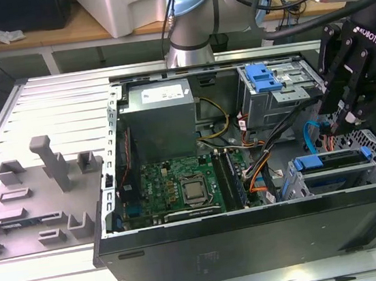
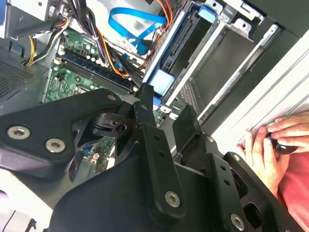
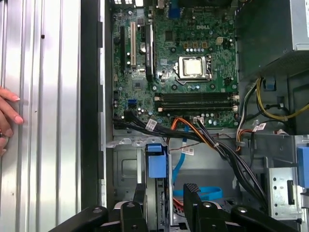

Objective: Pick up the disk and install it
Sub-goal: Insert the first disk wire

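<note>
1. The disk (image 1: 328, 161) stands on edge in the drive cage at the corner of the open computer case (image 1: 255, 242), on the exterior view's right.
2. Its long axis runs along the case's near wall. The blue carrier tab sits at the end toward the exterior view's left.
3. The claw (image 1: 347, 119) hovers just above the disk, not touching it.
4. In both wrist views the claw (image 3: 165, 193) (image 2: 165, 104) is part open and grips nothing. The blue tab (image 3: 157, 166) (image 2: 161, 82) lies in line with the gap.
5. The power supply (image 1: 161, 116) carries a white sticker, its print too small to read. White lettering marks the claw's housing.
6. A person's hand (image 2: 265, 145) (image 3: 7, 116) rests on the ribbed counter (image 1: 53, 102) outside the case wall.
</note>
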`<state>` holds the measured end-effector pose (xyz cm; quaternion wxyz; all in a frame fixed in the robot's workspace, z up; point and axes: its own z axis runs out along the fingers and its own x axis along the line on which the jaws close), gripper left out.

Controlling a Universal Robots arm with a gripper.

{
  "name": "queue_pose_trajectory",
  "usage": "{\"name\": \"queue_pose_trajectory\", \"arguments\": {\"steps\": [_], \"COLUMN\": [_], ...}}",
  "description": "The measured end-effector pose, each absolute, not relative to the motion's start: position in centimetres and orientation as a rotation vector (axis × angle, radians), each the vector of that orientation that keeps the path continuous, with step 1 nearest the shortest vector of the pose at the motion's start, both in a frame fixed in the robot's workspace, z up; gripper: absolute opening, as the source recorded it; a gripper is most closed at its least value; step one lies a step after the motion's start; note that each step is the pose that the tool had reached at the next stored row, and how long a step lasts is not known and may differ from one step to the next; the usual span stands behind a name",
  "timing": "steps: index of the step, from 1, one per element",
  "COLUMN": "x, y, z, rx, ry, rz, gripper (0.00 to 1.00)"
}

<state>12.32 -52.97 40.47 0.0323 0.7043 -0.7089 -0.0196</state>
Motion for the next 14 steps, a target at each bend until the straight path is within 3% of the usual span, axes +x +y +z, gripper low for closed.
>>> {"name": "queue_pose_trajectory", "arguments": {"steps": [14], "x": [13.22], "y": [-52.09], "z": [40.2], "rx": [2.039], "ry": [-2.294], "rz": [-0.051], "gripper": [0.44]}}
